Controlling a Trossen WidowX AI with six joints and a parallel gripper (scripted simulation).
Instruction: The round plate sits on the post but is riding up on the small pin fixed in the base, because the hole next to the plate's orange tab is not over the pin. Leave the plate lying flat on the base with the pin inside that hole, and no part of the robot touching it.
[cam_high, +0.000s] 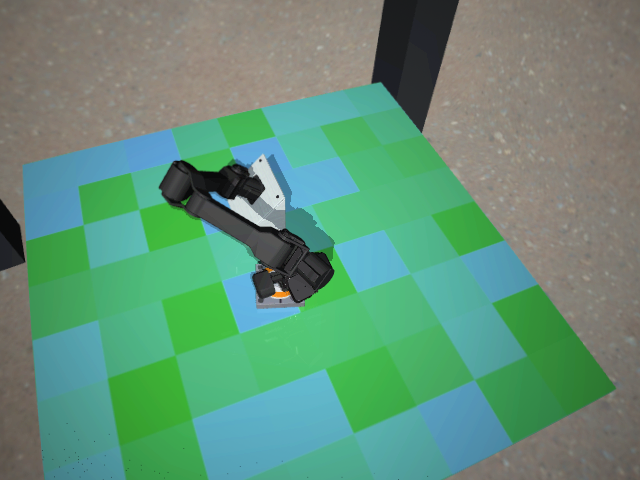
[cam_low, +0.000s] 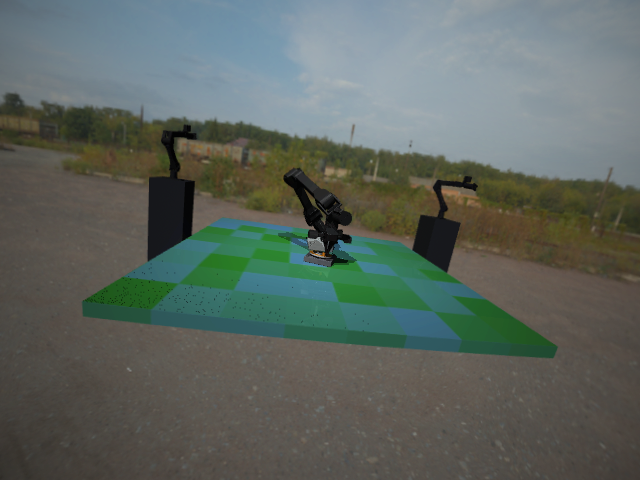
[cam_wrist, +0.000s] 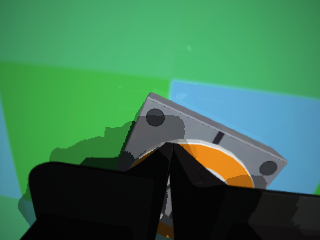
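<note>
The tool (cam_wrist: 170, 150) is fully closed with nothing between its fingers, its tips pressed together low over the near-right rim of the round plate (cam_wrist: 220, 162). The plate, orange-ringed, sits on the grey square base (cam_wrist: 200, 127) near the middle of the checkered worktop (cam_high: 361, 320). Contact between tips and plate cannot be confirmed.

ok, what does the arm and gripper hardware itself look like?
One arm, matte black throughout, with boxy links and rounded joint housings. It is mounted on a light grey wedge-shaped base block. The gripper has two black fingers tapering to points. No cables or markings visible.
</note>
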